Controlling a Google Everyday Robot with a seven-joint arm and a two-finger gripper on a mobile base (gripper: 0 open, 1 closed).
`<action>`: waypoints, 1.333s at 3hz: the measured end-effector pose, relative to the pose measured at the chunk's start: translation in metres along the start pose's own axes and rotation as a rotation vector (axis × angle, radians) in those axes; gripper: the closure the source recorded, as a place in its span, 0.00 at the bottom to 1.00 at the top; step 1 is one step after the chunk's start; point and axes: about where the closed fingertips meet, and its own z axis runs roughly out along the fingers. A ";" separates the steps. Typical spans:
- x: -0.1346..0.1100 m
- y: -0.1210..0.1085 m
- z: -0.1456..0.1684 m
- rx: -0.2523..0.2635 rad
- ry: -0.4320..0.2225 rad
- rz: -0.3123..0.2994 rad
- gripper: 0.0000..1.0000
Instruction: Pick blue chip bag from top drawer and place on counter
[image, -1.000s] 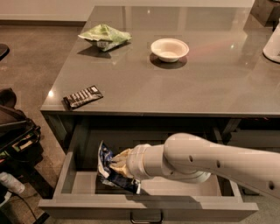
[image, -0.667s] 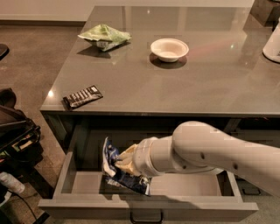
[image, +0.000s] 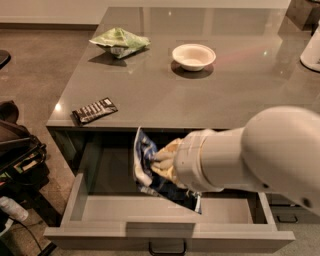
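The blue chip bag (image: 145, 162) is lifted above the floor of the open top drawer (image: 125, 232), its top just under the counter's front edge. My gripper (image: 161, 164) is shut on the bag's right side, with the white arm reaching in from the right. The bag's lower right part shows below my wrist. The grey counter (image: 210, 95) spreads above and behind the drawer.
On the counter lie a light green bag (image: 119, 41) at the back left, a white bowl (image: 193, 56) in the middle and a black-and-white striped wrapper (image: 94, 110) near the front left edge. A white object (image: 312, 50) stands at the right edge. Dark bags (image: 17, 155) sit on the floor at left.
My gripper has risen with the blue chip bag, lifting it from the drawer floor up toward the counter's edge. The arm has come closer to the camera.
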 end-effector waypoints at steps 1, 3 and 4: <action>-0.010 0.001 -0.010 0.017 0.003 -0.025 1.00; -0.025 -0.023 -0.030 0.037 -0.021 -0.089 1.00; -0.056 -0.073 -0.054 0.072 -0.092 -0.190 1.00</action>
